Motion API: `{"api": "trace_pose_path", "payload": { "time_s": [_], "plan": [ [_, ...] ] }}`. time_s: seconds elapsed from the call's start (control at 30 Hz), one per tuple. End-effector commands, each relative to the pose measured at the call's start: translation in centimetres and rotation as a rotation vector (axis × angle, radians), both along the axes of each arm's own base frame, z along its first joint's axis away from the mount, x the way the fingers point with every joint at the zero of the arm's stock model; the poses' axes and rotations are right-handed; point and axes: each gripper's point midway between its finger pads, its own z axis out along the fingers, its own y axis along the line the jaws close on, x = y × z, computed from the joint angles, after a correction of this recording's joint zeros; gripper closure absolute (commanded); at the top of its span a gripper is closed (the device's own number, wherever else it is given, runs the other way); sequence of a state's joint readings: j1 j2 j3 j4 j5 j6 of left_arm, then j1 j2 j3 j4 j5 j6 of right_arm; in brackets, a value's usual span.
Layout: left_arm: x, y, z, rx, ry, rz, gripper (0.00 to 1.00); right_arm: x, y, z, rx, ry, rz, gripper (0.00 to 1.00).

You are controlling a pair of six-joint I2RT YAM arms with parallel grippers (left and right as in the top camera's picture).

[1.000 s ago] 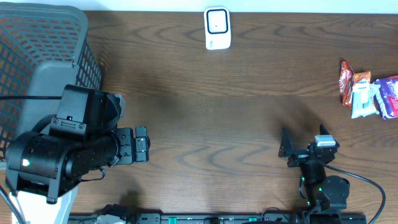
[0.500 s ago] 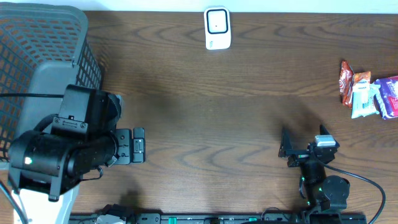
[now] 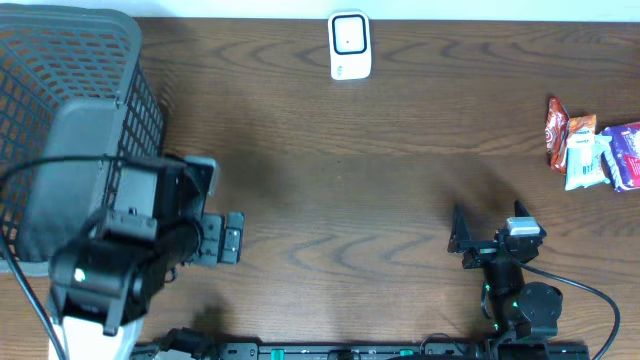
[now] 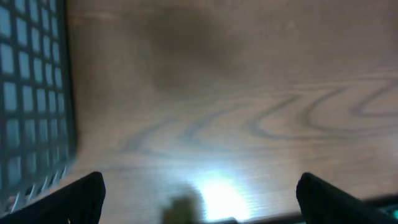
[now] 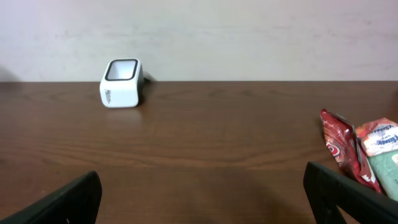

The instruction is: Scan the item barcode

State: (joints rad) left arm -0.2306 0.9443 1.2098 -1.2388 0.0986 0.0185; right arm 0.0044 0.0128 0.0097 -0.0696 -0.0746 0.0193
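The white barcode scanner (image 3: pixel 349 45) stands at the far middle of the table, and the right wrist view shows it ahead to the left (image 5: pixel 121 83). The items are snack packets at the far right: a red one (image 3: pixel 556 128) (image 5: pixel 339 146), a white and green one (image 3: pixel 581 160) and a purple one (image 3: pixel 625 155). My left gripper (image 3: pixel 231 239) (image 4: pixel 202 199) is open over bare wood beside the basket. My right gripper (image 3: pixel 470 238) (image 5: pixel 202 199) is open near the front edge, well short of the packets. Nothing is between either pair of fingers.
A dark mesh basket (image 3: pixel 60 100) fills the far left corner, and its wall shows at the left of the left wrist view (image 4: pixel 31 93). A pale wall runs behind the table's far edge.
The left arm has swung round and come down a little, with its gripper staying near the basket; its wrist view is blurred. The right arm has not moved.
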Motion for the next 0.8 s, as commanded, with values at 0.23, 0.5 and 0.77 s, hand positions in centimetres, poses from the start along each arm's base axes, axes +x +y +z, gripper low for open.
{"api": "trace_pose_path", "payload": {
  "time_s": [0.23, 0.5, 0.77],
  "plan": [
    [0.2, -0.1, -4.2, -0.014, -0.21, -0.055, 0.02, 0.0, 0.1, -0.1, 0.017, 0.0, 0.003, 0.01],
    [-0.2, 1.3, -6.1, -0.021, -0.293, 0.008, 0.02, 0.0, 0.1, -0.1, 0.017, 0.0, 0.003, 0.01],
    [-1.0, 2.6, -6.3, -0.02, -0.346, 0.069, 0.02, 0.0, 0.1, -0.1, 0.017, 0.0, 0.003, 0.01]
  ]
}}
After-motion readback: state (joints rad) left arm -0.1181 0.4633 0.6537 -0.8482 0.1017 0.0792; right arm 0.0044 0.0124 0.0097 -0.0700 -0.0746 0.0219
